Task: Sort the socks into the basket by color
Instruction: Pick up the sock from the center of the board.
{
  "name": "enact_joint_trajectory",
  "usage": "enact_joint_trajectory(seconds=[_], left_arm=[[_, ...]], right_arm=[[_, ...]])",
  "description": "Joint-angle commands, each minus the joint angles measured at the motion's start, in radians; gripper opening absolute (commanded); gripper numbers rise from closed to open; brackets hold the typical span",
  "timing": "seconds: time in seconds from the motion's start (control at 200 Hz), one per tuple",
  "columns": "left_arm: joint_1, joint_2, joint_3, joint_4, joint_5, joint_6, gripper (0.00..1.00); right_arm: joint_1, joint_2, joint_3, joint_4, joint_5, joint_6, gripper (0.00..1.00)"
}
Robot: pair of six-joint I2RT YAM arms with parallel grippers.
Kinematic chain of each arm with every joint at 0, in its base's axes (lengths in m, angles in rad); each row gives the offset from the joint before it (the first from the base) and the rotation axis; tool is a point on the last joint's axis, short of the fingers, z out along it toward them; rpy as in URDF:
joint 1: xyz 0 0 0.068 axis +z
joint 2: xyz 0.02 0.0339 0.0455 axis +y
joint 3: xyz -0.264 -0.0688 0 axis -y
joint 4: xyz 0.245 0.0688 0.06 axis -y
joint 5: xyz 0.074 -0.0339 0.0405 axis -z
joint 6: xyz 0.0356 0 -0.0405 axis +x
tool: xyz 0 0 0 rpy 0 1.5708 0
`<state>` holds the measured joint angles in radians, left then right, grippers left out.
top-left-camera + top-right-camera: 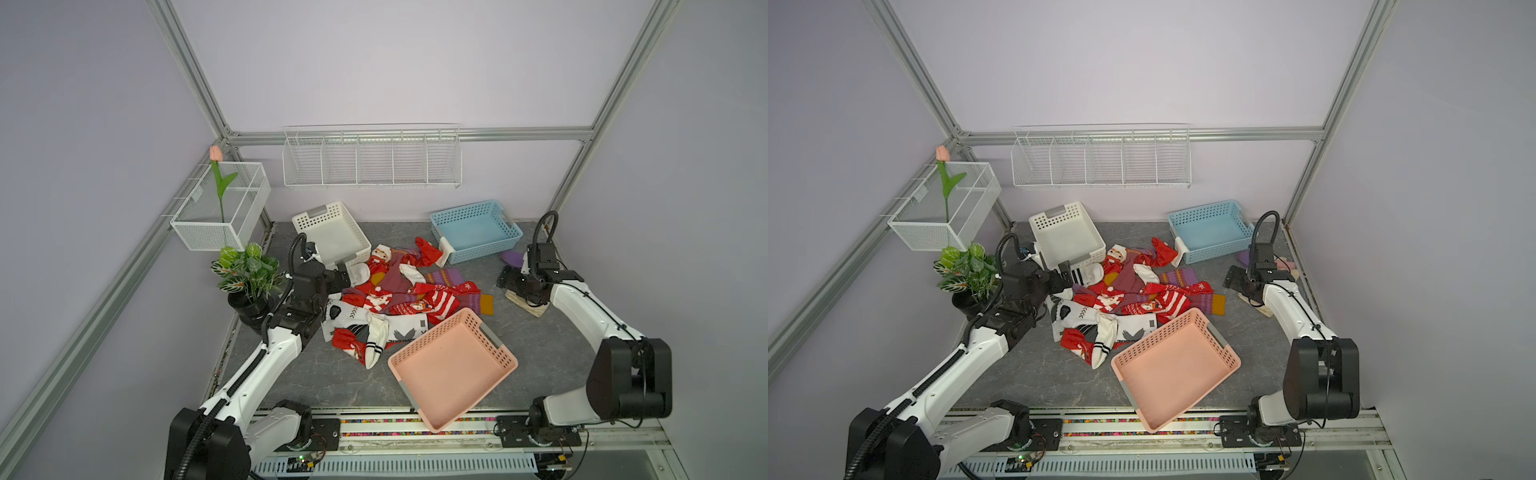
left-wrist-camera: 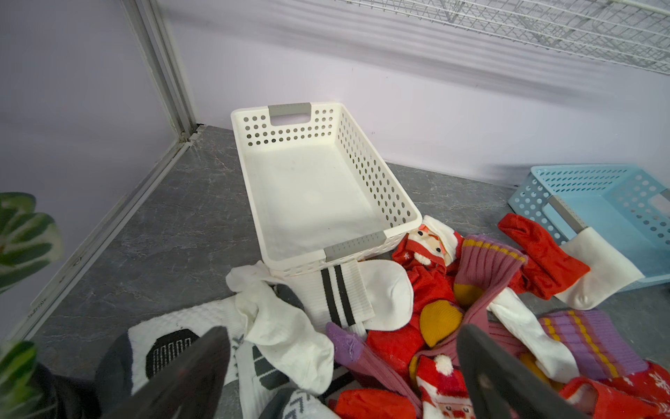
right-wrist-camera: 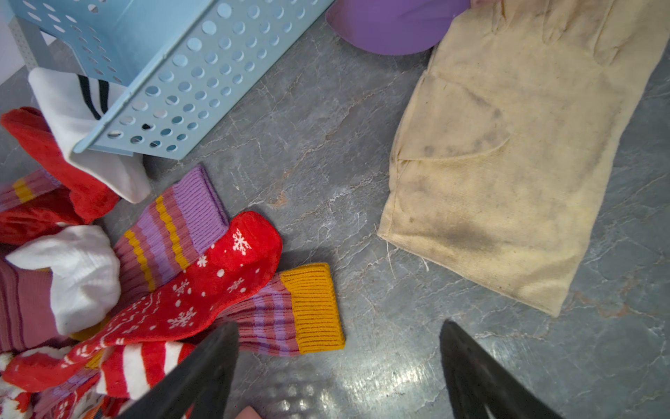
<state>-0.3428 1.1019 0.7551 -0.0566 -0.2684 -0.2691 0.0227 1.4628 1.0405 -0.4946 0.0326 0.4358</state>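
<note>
The socks [image 1: 399, 299] lie in a mixed heap of red, white and purple-maroon in the middle of the table in both top views [image 1: 1125, 299]. Around the heap stand a white basket [image 1: 328, 212], a blue basket [image 1: 486, 249] and a pink basket [image 1: 432, 336], all with nothing inside. My left gripper [image 1: 343, 276] is open over the heap's left edge, above a purple sock toe [image 2: 342, 337] and a white black-striped sock [image 2: 340, 294]. My right gripper [image 1: 505, 280] is open over bare table, just beside an orange-cuffed sock [image 3: 311, 308].
A beige glove [image 3: 507, 145] and a purple brush [image 3: 391, 25] lie to the right of the heap, under my right arm. A potted plant [image 1: 249, 274] stands beside my left arm. A white sock [image 3: 72, 109] leans on the blue basket's corner. A wire rack [image 1: 372, 160] hangs on the back wall.
</note>
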Motion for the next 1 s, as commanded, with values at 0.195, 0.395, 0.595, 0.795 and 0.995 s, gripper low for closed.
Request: enact_joint_trajectory(seconds=[0.195,0.395,0.595,0.795,0.995], left_arm=[[-0.039,-0.028,-0.005,-0.028,-0.008,-0.066,0.99],[-0.079,-0.045,-0.019,-0.046,-0.032,-0.084,0.98],[-0.106,-0.028,-0.007,-0.065,-0.017,-0.111,0.98],[-0.123,-0.002,0.000,-0.076,0.004,-0.138,0.97],[-0.139,0.017,0.008,-0.082,0.007,-0.160,0.97]], right_arm=[[-0.040,0.036,0.074,-0.040,0.005,-0.040,0.95],[-0.040,0.099,0.148,-0.015,-0.130,-0.071,0.91],[0.065,0.209,0.256,-0.068,-0.209,-0.132,0.82],[0.177,0.278,0.294,-0.060,-0.229,-0.138,0.88],[0.328,0.337,0.336,-0.068,-0.203,-0.178,0.92]])
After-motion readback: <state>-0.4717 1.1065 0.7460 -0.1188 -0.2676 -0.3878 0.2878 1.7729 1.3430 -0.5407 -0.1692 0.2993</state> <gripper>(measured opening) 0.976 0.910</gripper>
